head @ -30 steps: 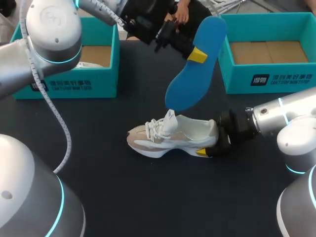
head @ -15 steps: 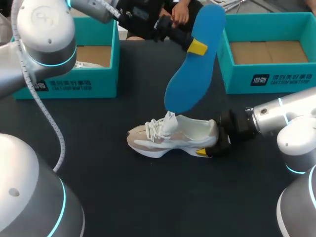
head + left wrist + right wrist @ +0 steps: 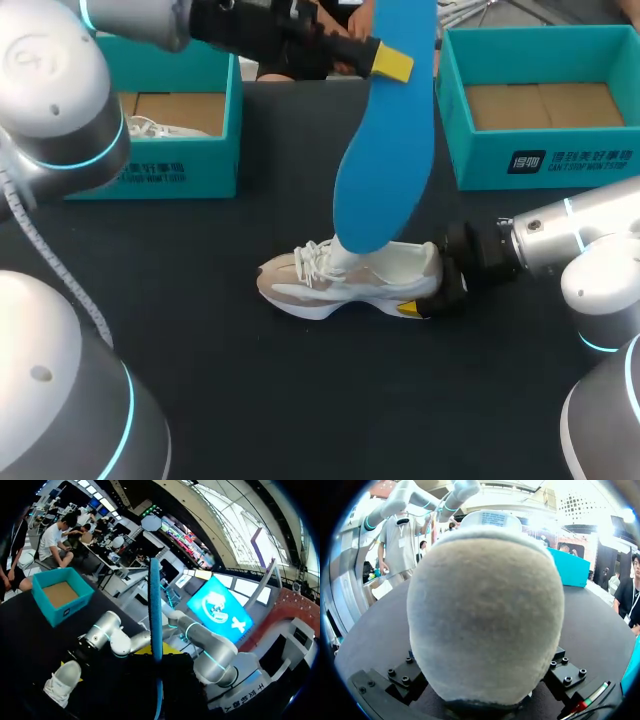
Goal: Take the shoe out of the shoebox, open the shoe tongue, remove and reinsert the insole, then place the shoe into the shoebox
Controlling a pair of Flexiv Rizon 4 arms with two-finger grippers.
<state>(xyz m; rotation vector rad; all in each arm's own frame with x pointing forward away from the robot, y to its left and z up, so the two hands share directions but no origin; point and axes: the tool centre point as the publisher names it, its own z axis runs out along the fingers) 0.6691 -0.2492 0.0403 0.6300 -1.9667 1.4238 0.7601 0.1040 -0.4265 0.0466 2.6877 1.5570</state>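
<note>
Dark table (image 3: 200, 350), shoe (image 3: 300, 285) toe leftward, insole (image 3: 385, 150) upright

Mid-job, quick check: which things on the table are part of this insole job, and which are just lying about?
In the job: blue insole, in the left gripper; shoe, heel in the right gripper; empty shoebox, likely its box.
Lying about: other shoebox, holding a second shoe.

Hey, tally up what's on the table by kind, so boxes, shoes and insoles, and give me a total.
Teal shoeboxes: 2
White shoes: 2, one out in the open, one partly showing inside a box
Blue insole: 1
Total: 5
</note>
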